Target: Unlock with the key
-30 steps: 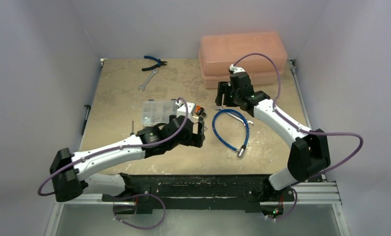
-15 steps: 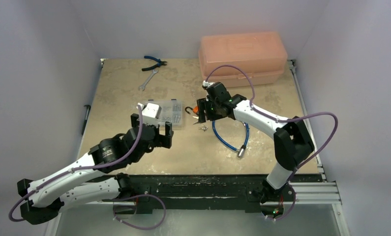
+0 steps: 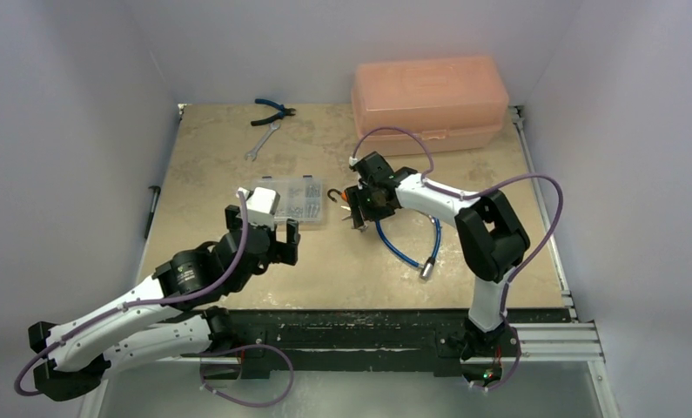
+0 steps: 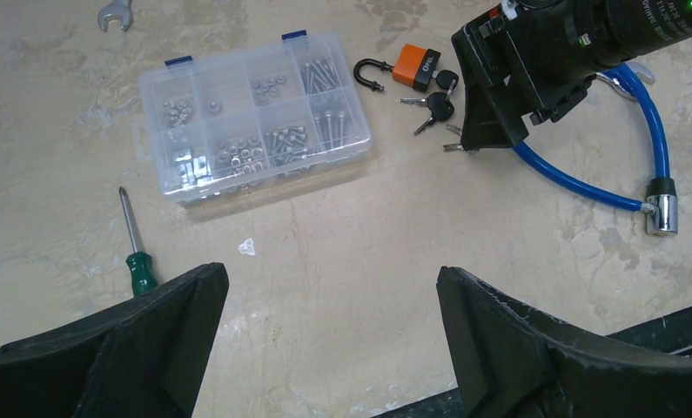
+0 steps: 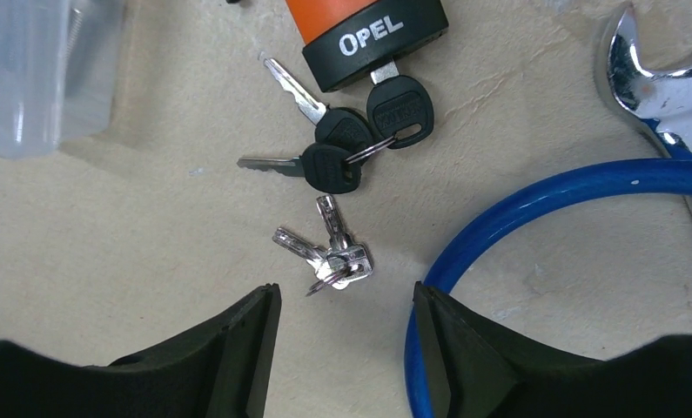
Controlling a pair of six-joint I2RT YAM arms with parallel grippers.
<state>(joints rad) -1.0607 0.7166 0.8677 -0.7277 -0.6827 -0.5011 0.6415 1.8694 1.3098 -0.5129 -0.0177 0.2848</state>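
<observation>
The orange padlock (image 5: 359,22) with a black base lies on the table, and its dark shackle (image 4: 368,74) sticks out like a hook. One black-headed key (image 5: 399,113) sits in the padlock's keyhole. Two like keys (image 5: 333,148) hang from its ring and lie flat. My right gripper (image 5: 346,300) is open and empty, hovering just above the bare silver key bunch (image 5: 329,257), near the black keys. In the top view it (image 3: 359,209) covers the padlock. My left gripper (image 4: 329,279) is open and empty over bare table, well short of the padlock (image 4: 416,67).
A clear parts box (image 4: 255,113) lies left of the padlock. A green screwdriver (image 4: 136,248) lies nearer the left arm. A blue cable lock (image 5: 542,196) and a wrench (image 5: 664,87) lie at the right. An orange toolbox (image 3: 429,91), pliers (image 3: 272,109) and another wrench (image 3: 262,141) are at the back.
My right arm has swung from the toolbox down and left to above the padlock and keys. My left arm has drawn back from the padlock toward the near left.
</observation>
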